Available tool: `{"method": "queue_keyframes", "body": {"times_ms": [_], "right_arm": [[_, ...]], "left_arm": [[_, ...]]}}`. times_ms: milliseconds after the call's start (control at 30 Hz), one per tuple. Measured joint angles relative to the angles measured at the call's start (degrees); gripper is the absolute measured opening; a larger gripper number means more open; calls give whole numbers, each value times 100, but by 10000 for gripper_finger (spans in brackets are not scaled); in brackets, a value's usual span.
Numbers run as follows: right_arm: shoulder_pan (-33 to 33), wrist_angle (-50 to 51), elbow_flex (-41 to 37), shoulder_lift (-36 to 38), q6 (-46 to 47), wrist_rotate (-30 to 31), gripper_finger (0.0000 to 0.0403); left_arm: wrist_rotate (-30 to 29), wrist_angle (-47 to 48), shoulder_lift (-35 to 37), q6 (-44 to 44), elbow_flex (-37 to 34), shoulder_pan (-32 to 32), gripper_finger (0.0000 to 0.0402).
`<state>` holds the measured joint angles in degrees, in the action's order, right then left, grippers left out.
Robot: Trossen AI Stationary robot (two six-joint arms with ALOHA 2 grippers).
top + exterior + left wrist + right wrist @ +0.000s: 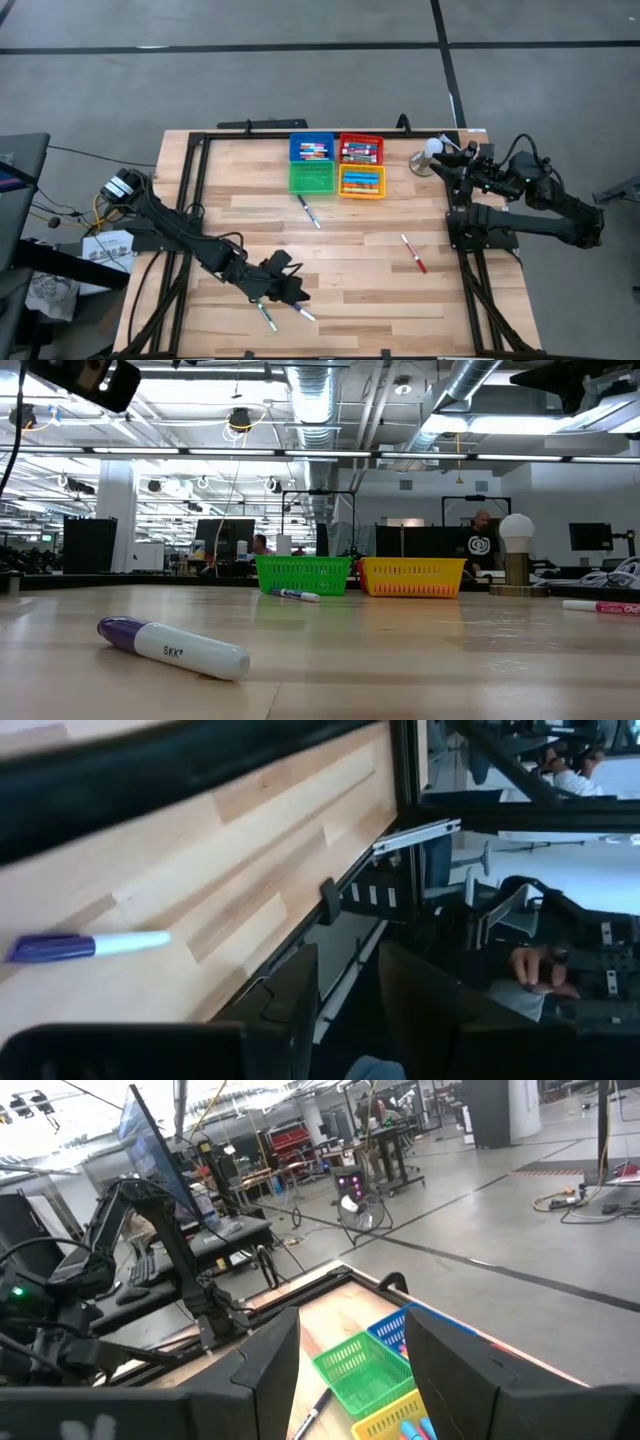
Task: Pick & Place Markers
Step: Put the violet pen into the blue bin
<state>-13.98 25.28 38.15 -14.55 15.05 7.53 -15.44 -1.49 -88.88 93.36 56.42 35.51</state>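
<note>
Four markers lie flat on the wooden table. One (310,212) (295,595) is just in front of the green bin. A red-pink one lies toward the right (414,253) (600,606). Two lie by the near edge (268,318) (303,313). One of these has a purple cap (170,648) (90,945). More markers fill the blue bin (311,148), red bin (361,148) and yellow bin (361,181). My left gripper (288,292) (350,1010) hovers open by the near-edge pair, touching nothing. My right gripper (345,1370) waits open at the far right, facing the green bin (362,1370).
The four bins stand together at the table's far middle, with the green bin (303,574) and yellow bin (412,576) in front. A white round lamp (432,148) (516,550) stands beside them. A black frame (190,200) borders the table. People are in the room beyond (480,540).
</note>
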Motion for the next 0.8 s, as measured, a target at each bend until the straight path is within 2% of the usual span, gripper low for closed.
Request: {"method": "queue_keyframes", "body": {"times_ms": [300,567,800], "right_arm": [[0,0,0,-1,0,-2,170],[0,0,0,0,0,0,170],[0,0,0,-1,0,0,170]], "left_arm": [[-1102,-160,0,719,4,2,108],[-1511,-92,-13,924,70,13,108],[-1570,64,-543,908,687,-4,108]]}}
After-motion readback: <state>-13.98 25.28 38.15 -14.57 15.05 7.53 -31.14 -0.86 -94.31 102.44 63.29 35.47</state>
